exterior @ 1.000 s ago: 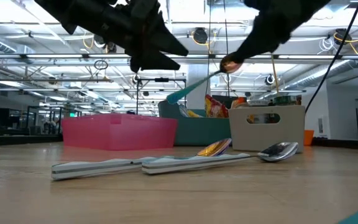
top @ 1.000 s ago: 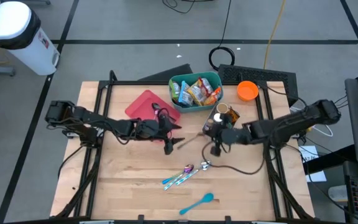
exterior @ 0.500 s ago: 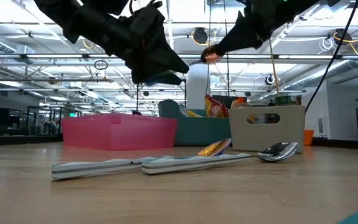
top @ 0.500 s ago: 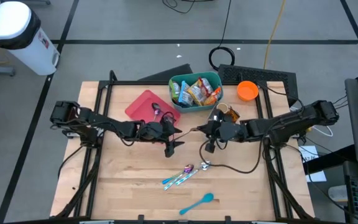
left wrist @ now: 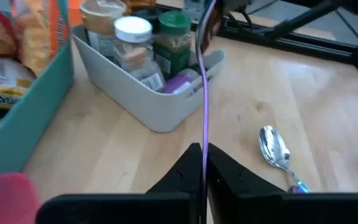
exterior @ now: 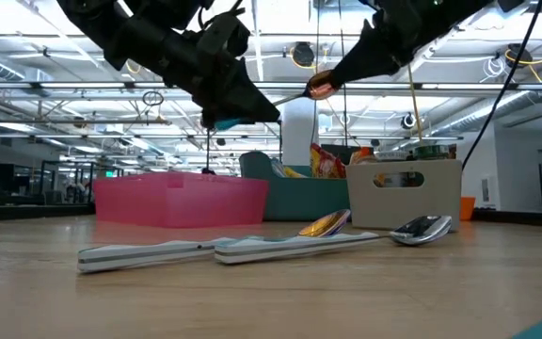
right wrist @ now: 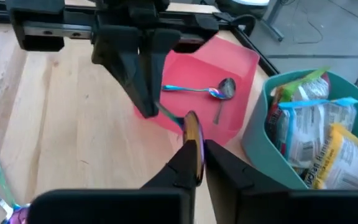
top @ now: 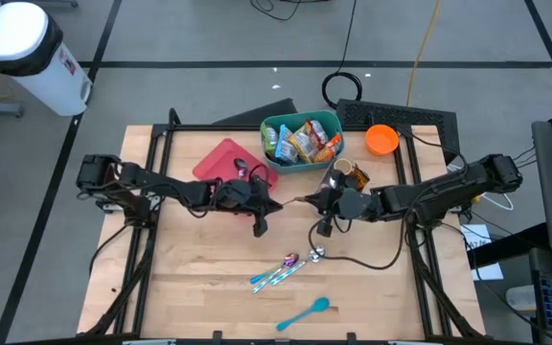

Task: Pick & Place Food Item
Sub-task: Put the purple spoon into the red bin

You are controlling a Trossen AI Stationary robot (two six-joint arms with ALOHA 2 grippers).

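At centre frame above the table (top: 209, 287), the left gripper (top: 274, 203) and right gripper (top: 307, 200) each clamp one end of a purple spoon (left wrist: 202, 106). The pink tray (top: 220, 159) lies upper left of them.

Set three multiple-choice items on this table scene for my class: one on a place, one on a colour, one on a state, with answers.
1. Where does the spoon with the blue handle lie?
A. in the pink tray
B. on the floor
C. in a cup

2. What colour is the small round bowl?
A. green
B. orange
C. white

3. The left gripper and right gripper are:
A. both shut on the purple-handled spoon, holding it in the air
B. both open
C. both resting on the floor

Answers:
1. A: the right wrist view shows it on the tray's pink floor.
2. B: it shows bright orange in the high view.
3. A: each wrist view shows fingers closed on one end of the spoon.
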